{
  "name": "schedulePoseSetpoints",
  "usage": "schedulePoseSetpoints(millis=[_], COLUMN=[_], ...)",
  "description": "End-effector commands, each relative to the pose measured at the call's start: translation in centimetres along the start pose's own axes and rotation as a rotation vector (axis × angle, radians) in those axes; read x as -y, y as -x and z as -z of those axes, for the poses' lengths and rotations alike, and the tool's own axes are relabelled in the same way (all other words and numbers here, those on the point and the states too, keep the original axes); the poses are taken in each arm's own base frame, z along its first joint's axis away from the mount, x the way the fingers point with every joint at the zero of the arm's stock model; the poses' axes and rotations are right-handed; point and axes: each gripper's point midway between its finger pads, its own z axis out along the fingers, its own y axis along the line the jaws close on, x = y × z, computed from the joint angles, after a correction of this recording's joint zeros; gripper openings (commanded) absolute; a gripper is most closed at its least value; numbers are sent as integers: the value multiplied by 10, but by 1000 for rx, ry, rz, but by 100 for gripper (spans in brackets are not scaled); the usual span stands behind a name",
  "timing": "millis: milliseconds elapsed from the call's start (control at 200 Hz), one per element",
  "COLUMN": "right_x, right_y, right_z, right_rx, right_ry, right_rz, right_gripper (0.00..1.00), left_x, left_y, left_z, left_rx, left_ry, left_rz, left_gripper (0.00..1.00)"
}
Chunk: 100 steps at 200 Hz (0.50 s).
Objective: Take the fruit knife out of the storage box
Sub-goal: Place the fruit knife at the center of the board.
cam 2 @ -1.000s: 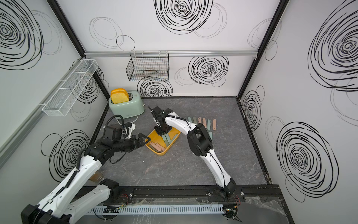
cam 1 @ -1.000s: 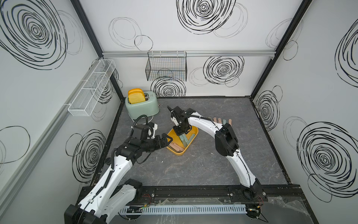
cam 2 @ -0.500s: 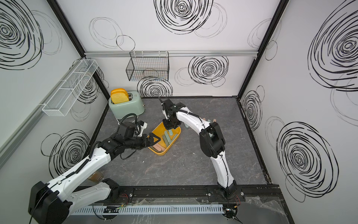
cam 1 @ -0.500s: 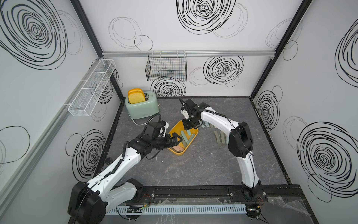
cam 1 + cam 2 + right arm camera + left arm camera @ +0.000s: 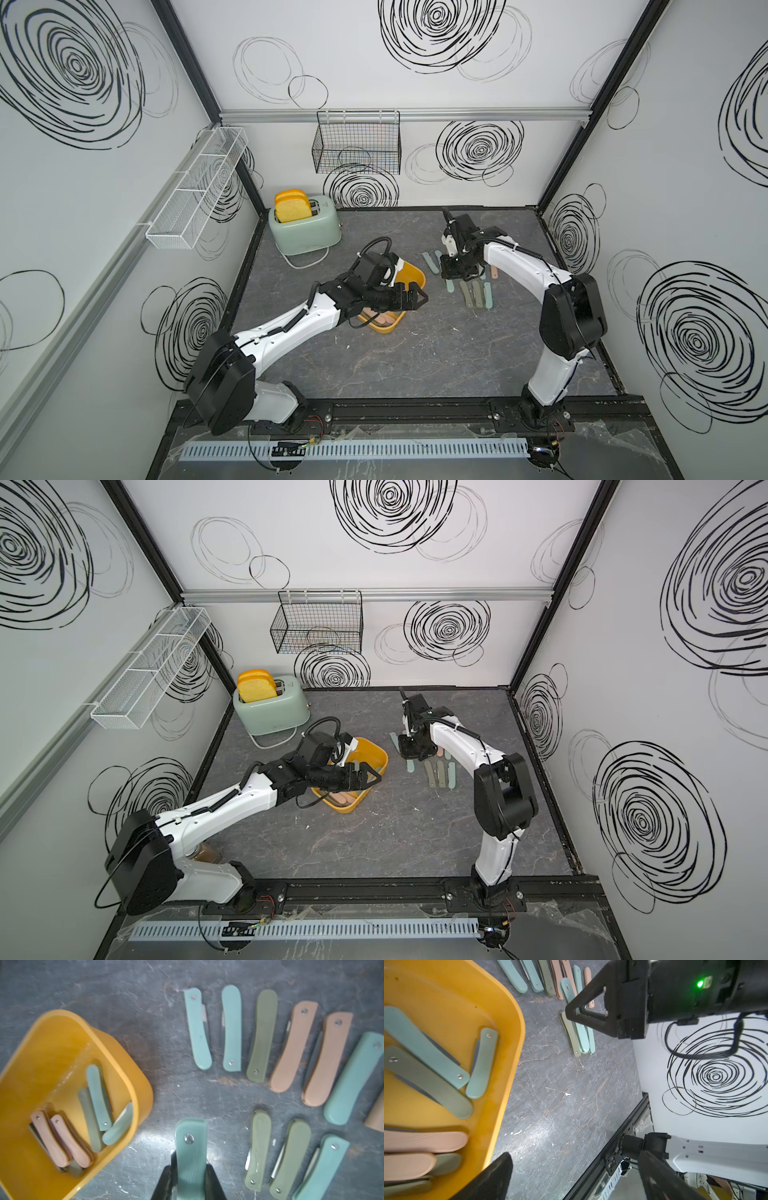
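Right jaws are pinching a teal fruit knife; a careless drop risks hitting laid-out knives. Left jaws are gaping wide at the storage box rim.

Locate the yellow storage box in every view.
Top view: storage box mid-table, partly hidden.
Top view: box, same place.
Left wrist: one rounded corner, close up.
Right wrist: most of it, knives inside.
Shared landmark: fruit knives laid out on the table beside it.
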Motion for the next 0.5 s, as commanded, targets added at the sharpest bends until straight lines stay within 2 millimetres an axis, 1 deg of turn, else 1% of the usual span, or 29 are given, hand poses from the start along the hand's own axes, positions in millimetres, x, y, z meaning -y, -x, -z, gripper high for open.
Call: schedulePoseSetpoints(millis=[0,105,185,260,495], right_x=[17,29,34,37,44], right_y=[-10,-22,-28,-26,-19], right_z=[-10,-26,-38,-44,-63], right_rx=[2,-30,-55,-56,-88], right_ry=[-13,-22,-27,-30,-55], right_rz=[-21,-32,-38,-40,-15], right_gripper=[13,13,12,12,12], left_x=[20,19,18,19,14], left_y=[7,-2,-7,-10,-9], left_z=[-9,-20,-24,-26,-28], left_rx=[15,-20,-37,-52,-64], left_ry=[-49,-40,-38,-35,-17], left_rz=[-45,-54,-58,-68,-80], left_gripper=[98,98,98,98,98])
